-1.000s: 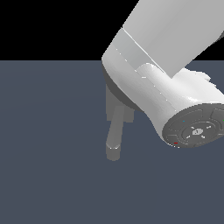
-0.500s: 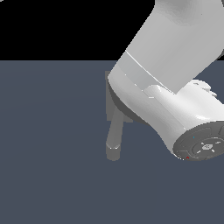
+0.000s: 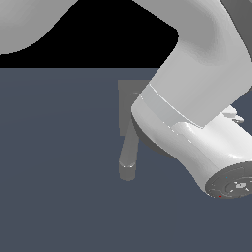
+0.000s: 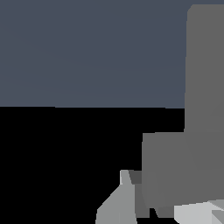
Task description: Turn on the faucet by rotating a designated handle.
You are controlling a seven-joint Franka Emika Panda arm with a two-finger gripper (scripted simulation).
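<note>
Exterior view, arm: the white arm (image 3: 197, 128) fills the upper part and the exterior view's right, its links crossing in front of the fixture and ending in a round grey cap low at the right.
Exterior view, faucet: the matte grey faucet (image 3: 129, 106) stands on the dark blue-grey floor (image 3: 54, 162), near the middle of the frame; only the left part of its block body shows, the rest is covered by the arm.
Exterior view, spout: the thick rounded spout (image 3: 128, 160) reaches from the block toward the camera and downward in the frame, its blunt tip free of the arm.
Exterior view, handle: hidden behind the arm; it cannot be placed here.
Exterior view, end effector: the fingers are not visible; the arm's own bulk hides them, somewhere close against the faucet's right side.
Wrist view, faucet: a large grey block fills one side, with a tall upright grey slab (image 4: 204, 70) rising from it against the blue-grey floor and black background.
Wrist view, handle: which grey face, if any, is the thin bar cannot be told.
Wrist view, gripper: the gripper (image 4: 162, 210) shows as a light grey finger (image 4: 116, 203) on one side and a paler piece on the other, at the frame's edge.
Wrist view, relation: the grey block sits just beside the light finger and appears to lie between the two finger pieces; contact cannot be confirmed.
Gripper state: whether the fingers are spread or closed on anything cannot be told.
</note>
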